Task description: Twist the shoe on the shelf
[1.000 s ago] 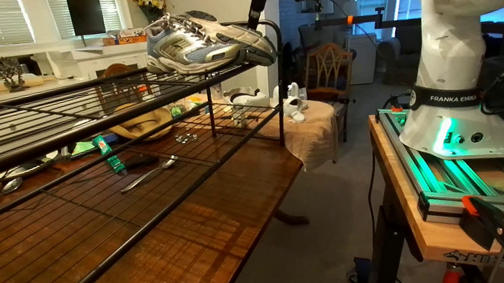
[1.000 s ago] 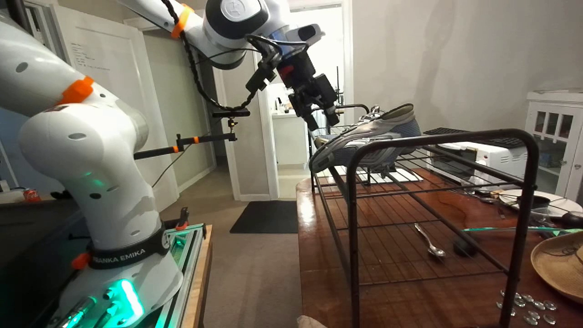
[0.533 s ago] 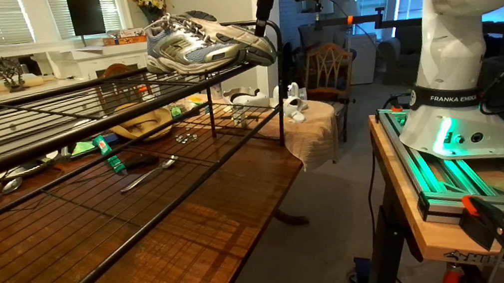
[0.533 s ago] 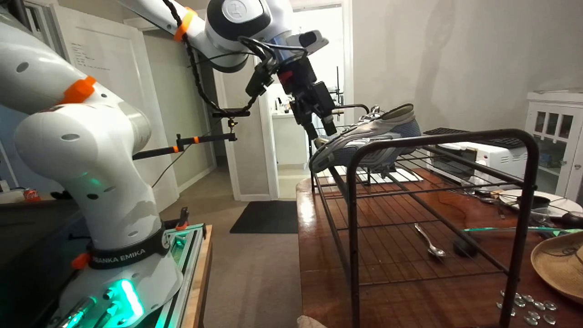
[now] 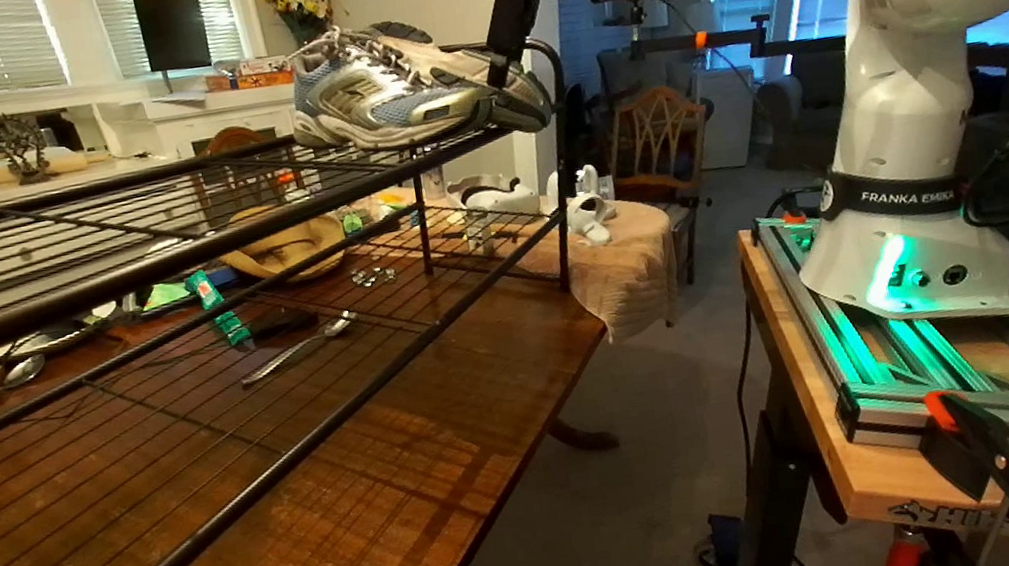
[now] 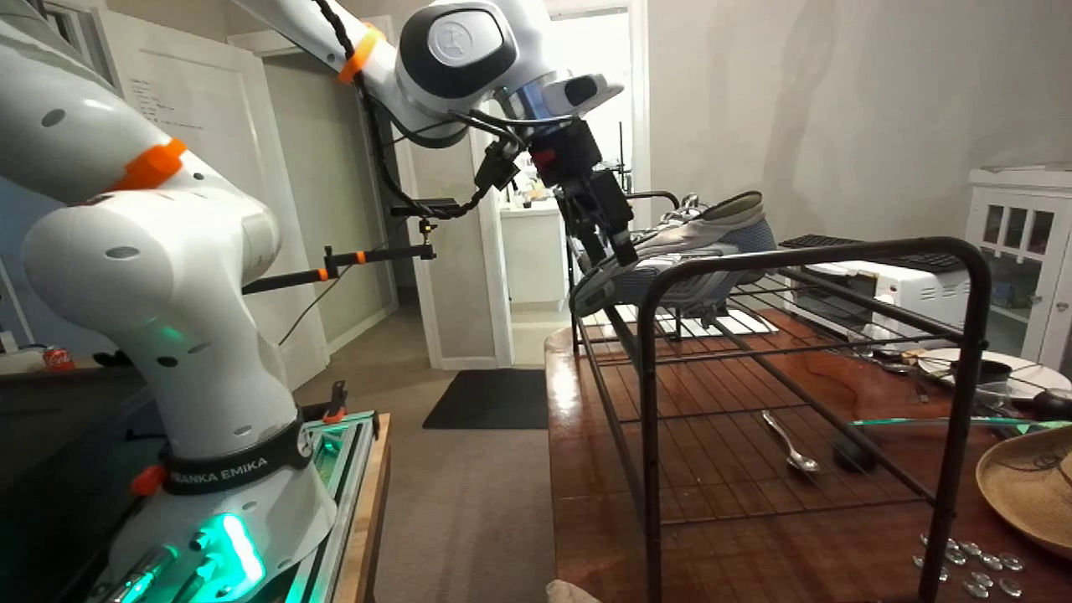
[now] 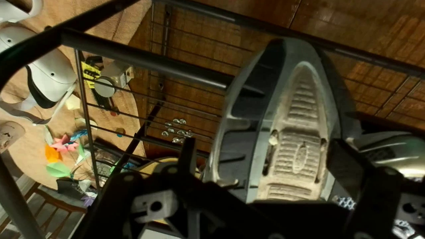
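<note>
Up on the shelf (image 6: 804,254), near one end, the shoe (image 7: 298,132) lies with its sole showing, a second sneaker (image 5: 379,95) beside it. Above the shelf the gripper (image 7: 263,142) straddles the shoe, spread wide; I can't tell whether they touch.

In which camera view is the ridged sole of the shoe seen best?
The wrist view: there the ridged sole faces the camera and looks large and clear, though the gripper hides its lower part. Both exterior views show this sole only at a slant, with its pattern hard to read.
</note>
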{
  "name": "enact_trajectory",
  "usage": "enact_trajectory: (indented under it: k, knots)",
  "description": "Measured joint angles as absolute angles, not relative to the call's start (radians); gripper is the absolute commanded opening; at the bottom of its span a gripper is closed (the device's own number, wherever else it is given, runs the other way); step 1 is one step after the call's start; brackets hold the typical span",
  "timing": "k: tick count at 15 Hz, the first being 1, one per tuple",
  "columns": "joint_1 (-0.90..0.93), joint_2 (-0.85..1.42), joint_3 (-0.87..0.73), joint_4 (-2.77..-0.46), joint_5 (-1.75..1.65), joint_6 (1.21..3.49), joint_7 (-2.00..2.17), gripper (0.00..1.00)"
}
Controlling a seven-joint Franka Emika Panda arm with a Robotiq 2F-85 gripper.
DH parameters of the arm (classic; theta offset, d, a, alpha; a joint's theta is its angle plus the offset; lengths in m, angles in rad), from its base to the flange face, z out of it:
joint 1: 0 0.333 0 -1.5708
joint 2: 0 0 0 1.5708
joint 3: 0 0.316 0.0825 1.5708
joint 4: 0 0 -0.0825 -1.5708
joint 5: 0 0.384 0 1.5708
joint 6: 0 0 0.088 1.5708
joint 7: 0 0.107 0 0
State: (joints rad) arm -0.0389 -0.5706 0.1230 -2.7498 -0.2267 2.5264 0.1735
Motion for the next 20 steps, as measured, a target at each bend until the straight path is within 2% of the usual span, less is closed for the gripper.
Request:
enact_trajectory:
  k: [4,5,6,10,11,12,15,16,18,20]
  knots:
    - [-0.054,-0.51,0.124,-2.75,-0.212,2.639,0.235,1.0]
    - [-0.057,-0.495,0.124,-2.749,-0.206,2.659,0.245,0.75]
    - [-0.06,-0.48,0.126,-2.749,-0.204,2.678,0.254,0.74]
    - [-0.082,-0.449,0.135,-2.748,-0.204,2.73,0.274,0.45]
    - [-0.086,-0.447,0.139,-2.747,-0.204,2.738,0.276,0.39]
    - [-0.089,-0.447,0.145,-2.744,-0.204,2.743,0.283,0.39]
    - [-0.103,-0.454,0.167,-2.74,-0.207,2.744,0.302,0.22]
    - [-0.111,-0.459,0.174,-2.741,-0.211,2.744,0.309,0.21]
    - [-0.146,-0.469,0.195,-2.742,-0.24,2.742,0.315,0.13]
    - [-0.187,-0.48,0.21,-2.742,-0.279,2.737,0.314,0.1]
